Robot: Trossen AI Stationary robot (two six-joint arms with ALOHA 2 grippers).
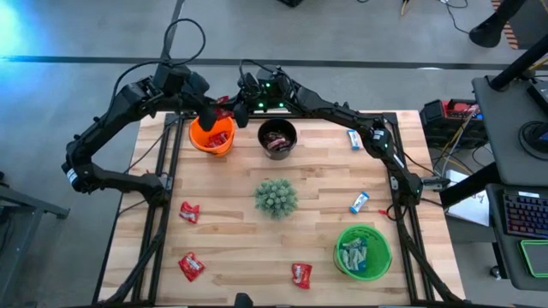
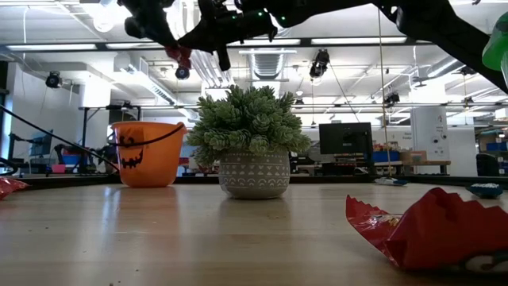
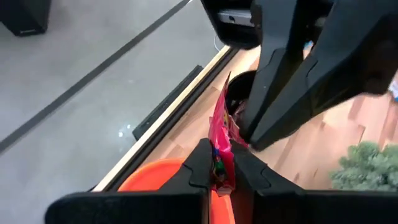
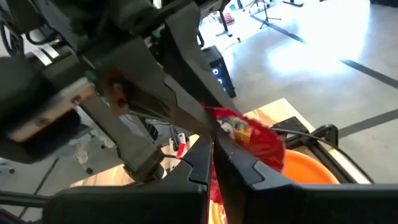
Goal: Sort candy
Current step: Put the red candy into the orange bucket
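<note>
Both grippers are pinching the same red candy [image 3: 219, 140] above the orange bucket [image 1: 211, 137] at the bench's far edge, near the left corner, and that's the danger: if the two pull apart before one lets go, the wrapper could tear or flick out past the edge (bare floor lies just beyond). The left gripper [image 3: 217, 163] is clamped on one end of the wrapper, the right gripper [image 4: 214, 149] clamped on the other, candy stretched between them.

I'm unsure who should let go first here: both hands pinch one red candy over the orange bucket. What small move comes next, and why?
Probably open the right hand: the left hand already grips the red candy above the orange bucket.
</note>
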